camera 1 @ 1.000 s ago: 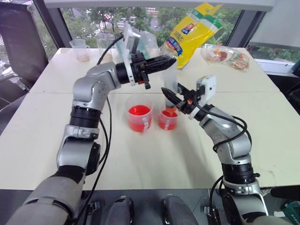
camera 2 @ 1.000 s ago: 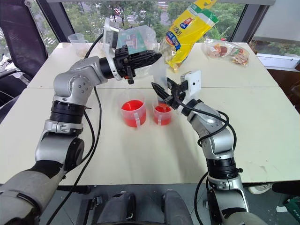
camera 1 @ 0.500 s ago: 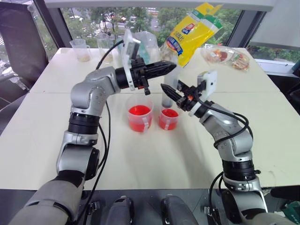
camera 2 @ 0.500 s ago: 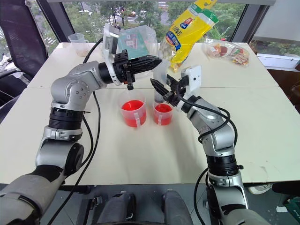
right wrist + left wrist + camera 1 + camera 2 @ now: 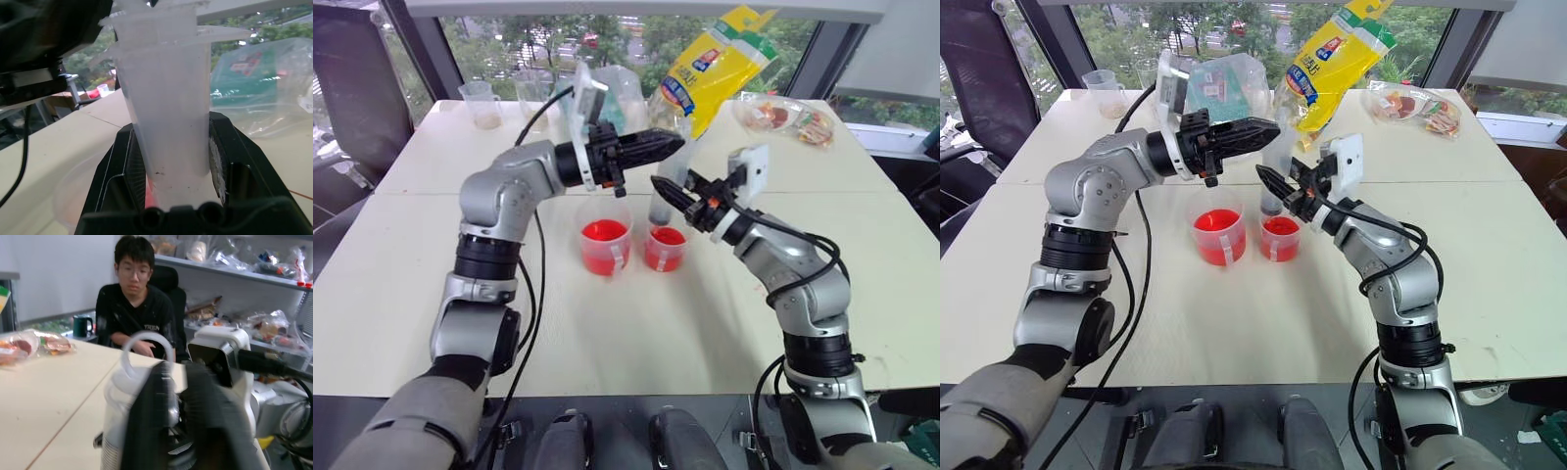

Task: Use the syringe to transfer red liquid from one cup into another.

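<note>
I see the syringe [image 5: 662, 201] standing upright over the smaller cup [image 5: 665, 249], its lower end at the cup's mouth. My right gripper [image 5: 662, 187] is clamped on the syringe barrel; in the right wrist view both black fingers [image 5: 128, 166] press against the clear barrel [image 5: 168, 122] from either side. My left gripper [image 5: 674, 143] reaches across from the larger cup's side and sits at the top of the syringe, directly above the smaller cup. In the left wrist view its two fingers [image 5: 146, 416] stand slightly parted beside the white plunger ring [image 5: 145, 345], but I cannot tell whether they hold it.

The smaller cup holds red liquid [image 5: 667, 237] and has a clear, whitish handle. The larger cup [image 5: 605, 245] stands just beside it, on the side of my left arm, and also holds red liquid. Both cups rest on the white table [image 5: 636, 333].

Beyond the smaller cup, at the table's far edge, a yellow bag [image 5: 713, 67] leans upright. In the left wrist view a person in a black shirt [image 5: 134, 313] sits at the table.
</note>
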### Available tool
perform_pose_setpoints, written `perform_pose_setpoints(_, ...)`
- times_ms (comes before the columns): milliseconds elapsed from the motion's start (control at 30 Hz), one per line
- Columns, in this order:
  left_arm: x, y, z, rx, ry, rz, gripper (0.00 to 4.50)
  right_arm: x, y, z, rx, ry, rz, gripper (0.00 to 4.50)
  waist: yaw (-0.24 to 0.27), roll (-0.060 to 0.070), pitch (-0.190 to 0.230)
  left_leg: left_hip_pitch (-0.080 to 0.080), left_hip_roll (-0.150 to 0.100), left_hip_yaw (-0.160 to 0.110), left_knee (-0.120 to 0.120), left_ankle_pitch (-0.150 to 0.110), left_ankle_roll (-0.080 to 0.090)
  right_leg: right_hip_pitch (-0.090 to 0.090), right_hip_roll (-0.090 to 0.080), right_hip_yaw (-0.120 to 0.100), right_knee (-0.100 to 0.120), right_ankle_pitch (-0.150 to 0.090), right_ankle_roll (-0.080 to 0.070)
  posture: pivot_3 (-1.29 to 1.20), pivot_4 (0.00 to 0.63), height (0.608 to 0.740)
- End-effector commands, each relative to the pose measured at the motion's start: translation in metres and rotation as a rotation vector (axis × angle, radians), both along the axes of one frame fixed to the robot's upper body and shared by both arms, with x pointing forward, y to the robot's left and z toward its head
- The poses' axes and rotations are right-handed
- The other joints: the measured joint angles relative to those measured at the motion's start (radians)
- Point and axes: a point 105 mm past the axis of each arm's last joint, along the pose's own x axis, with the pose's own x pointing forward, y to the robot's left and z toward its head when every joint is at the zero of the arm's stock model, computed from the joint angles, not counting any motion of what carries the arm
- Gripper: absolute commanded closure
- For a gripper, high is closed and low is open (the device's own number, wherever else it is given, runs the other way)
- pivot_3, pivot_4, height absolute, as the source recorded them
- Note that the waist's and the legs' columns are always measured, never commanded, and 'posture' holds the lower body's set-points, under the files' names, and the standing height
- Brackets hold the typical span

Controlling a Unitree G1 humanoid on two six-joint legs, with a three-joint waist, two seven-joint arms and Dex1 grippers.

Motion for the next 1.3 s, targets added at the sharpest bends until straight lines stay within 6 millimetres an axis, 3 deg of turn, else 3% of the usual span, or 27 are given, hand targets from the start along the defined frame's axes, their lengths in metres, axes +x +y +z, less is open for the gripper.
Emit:
perform_pose_setpoints(33, -0.003, 0.005, 0.008, -0.004, -0.020, 0.009, 2.18, -0.018, 0.006, 0.042, 0.022, -0.156, 0.062, 3.14, -0.001, 0.000, 0.000, 0.000, 0.000, 0.000, 0.000, 0.000, 0.000, 0.000, 0.000, 0.000, 0.000, 0.000, 0.000, 0.00, 0.150, 0.740)
perform_pose_setpoints(167, -0.004, 0.011, 0.018, -0.022, -0.053, 0.033, 0.06, -0.019, 0.004, 0.040, 0.009, -0.141, 0.071, 3.14, -0.001, 0.000, 0.000, 0.000, 0.000, 0.000, 0.000, 0.000, 0.000, 0.000, 0.000, 0.000, 0.000, 0.000, 0.000, 0.00, 0.150, 0.740)
perform_pose_setpoints(300, -0.007, 0.026, 0.034, -0.060, -0.092, 0.070, 0.06, -0.021, 0.003, 0.038, -0.001, -0.124, 0.084, 3.14, -0.001, 0.000, 0.000, 0.000, 0.000, 0.000, 0.000, 0.000, 0.000, 0.000, 0.000, 0.000, 0.000, 0.000, 0.000, 0.00, 0.150, 0.740)
perform_pose_setpoints(433, -0.011, 0.053, 0.046, -0.081, -0.124, 0.143, 0.06, -0.022, 0.002, 0.036, -0.013, -0.101, 0.098, 3.14, -0.003, 0.000, 0.000, 0.000, 0.000, 0.000, 0.000, 0.000, 0.000, 0.000, 0.000, 0.000, 0.000, 0.000, 0.000, 0.00, 0.150, 0.740)
perform_pose_setpoints(567, -0.017, 0.082, 0.042, -0.032, -0.145, 0.231, 0.06, -0.022, -0.001, 0.039, -0.025, -0.089, 0.099, 3.14, -0.002, 0.000, 0.000, 0.000, 0.000, 0.000, 0.000, 0.000, 0.000, 0.000, 0.000, 0.000, 0.000, 0.000, 0.000, 0.00, 0.150, 0.740)
perform_pose_setpoints(700, -0.019, 0.098, 0.032, 0.016, -0.139, 0.288, 0.06, -0.016, -0.012, 0.051, -0.025, -0.073, 0.081, 3.14, 0.001, 0.000, 0.000, 0.000, 0.000, 0.000, 0.000, 0.000, 0.000, 0.000, -0.001, 0.000, 0.000, 0.000, 0.000, 0.00, 0.150, 0.740)
perform_pose_setpoints(867, -0.025, 0.113, 0.006, 0.075, -0.093, 0.354, 0.06, 0.020, -0.065, 0.083, -0.056, 0.091, -0.128, 3.14, 0.003, 0.000, 0.000, 0.000, 0.000, 0.000, 0.000, 0.000, 0.000, 0.000, -0.002, 0.000, 0.000, 0.000, 0.000, 0.00, 0.150, 0.740)
perform_pose_setpoints(1033, -0.034, 0.108, -0.011, 0.109, -0.081, 0.355, 0.06, 0.039, -0.102, 0.062, -0.157, 0.413, -0.263, 3.14, 0.004, 0.000, 0.000, 0.000, 0.000, 0.000, -0.001, -0.001, 0.001, 0.000, -0.002, 0.000, -0.002, 0.000, 0.000, 0.00, 0.150, 0.740)
perform_pose_setpoints(1133, -0.038, 0.105, -0.017, 0.114, -0.073, 0.353, 0.06, 0.043, -0.117, 0.025, -0.292, 0.627, -0.322, 3.14, 0.000, 0.000, 0.000, 0.000, 0.000, 0.001, -0.002, -0.001, 0.002, 0.000, -0.002, 0.001, -0.003, 0.000, 0.000, 0.00, 0.150, 0.740)
perform_pose_setpoints(1300, -0.041, 0.105, -0.019, 0.108, -0.071, 0.364, 0.06, 0.044, -0.131, -0.016, -0.368, 0.834, -0.371, 3.14, -0.003, 0.001, 0.000, -0.001, 0.000, 0.001, -0.002, -0.001, 0.002, -0.001, -0.001, 0.001, -0.003, 0.000, 0.000, 0.00, 0.150, 0.740)
